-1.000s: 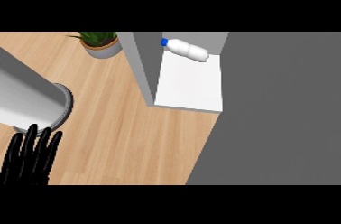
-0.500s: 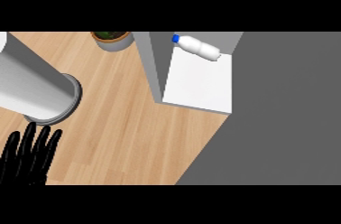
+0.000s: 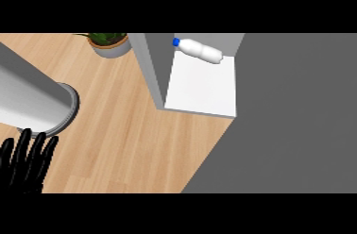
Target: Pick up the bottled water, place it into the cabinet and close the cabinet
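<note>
Bottle (image 3: 200, 51) lies on its side on the cabinet (image 3: 202, 89) shelf, near top centre, cap pointing left. Left hand (image 3: 26, 163) rests near left, fingers straight, holding nothing, well apart. Right hand not visible. Door open, on the right.

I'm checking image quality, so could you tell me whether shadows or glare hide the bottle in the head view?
Head view: lighting is flat and even, with no glare; the bottle lies plainly visible on the white cabinet floor, with hardly any cast shadow.
</note>
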Robot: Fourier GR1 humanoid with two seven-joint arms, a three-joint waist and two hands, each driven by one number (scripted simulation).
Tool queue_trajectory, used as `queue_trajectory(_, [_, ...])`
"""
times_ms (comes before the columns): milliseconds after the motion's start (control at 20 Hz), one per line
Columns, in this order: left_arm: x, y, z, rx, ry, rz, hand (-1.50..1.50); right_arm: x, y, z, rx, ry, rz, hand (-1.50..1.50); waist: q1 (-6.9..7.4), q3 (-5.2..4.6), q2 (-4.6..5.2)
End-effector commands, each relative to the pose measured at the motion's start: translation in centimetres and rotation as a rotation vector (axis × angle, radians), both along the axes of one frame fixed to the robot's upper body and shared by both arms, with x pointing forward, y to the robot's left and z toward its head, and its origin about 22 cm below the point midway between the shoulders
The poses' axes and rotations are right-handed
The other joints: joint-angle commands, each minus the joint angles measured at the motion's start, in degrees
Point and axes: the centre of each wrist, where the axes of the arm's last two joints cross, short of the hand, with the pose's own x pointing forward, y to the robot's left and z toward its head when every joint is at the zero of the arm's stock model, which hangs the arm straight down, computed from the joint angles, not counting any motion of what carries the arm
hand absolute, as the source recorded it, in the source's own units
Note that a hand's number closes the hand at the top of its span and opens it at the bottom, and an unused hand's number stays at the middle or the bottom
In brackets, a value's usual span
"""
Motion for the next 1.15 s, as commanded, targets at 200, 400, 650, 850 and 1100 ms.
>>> queue_trajectory(200, [-0.3,0.7,-0.2,-0.008,0.004,0.016,-1.5,3.8,-0.2,-1.7,0.094,0.156,-0.401,1.5,-0.61,0.29,0.52])
queue_trajectory(400, [-0.3,0.5,-0.1,-0.004,0.009,-0.014,-1.5,6.6,-0.6,-1.7,0.103,0.156,-0.497,1.5,0.63,0.42,0.52])
queue_trajectory(650, [-0.3,0.6,-0.2,-0.019,0.011,-0.037,-1.5,11.9,1.3,-1.0,0.106,0.204,-0.602,1.5,1.78,0.56,0.25])
queue_trajectory(850, [-0.3,0.5,-0.2,-0.021,0.016,-0.036,-1.5,16.6,3.3,0.3,0.102,0.216,-0.645,1.5,1.37,0.76,0.05])
queue_trajectory(1100, [0.4,0.8,-0.4,-0.037,0.01,-0.041,-1.5,21.5,6.3,2.7,0.082,0.251,-0.671,1.5,0.96,0.76,-0.02])
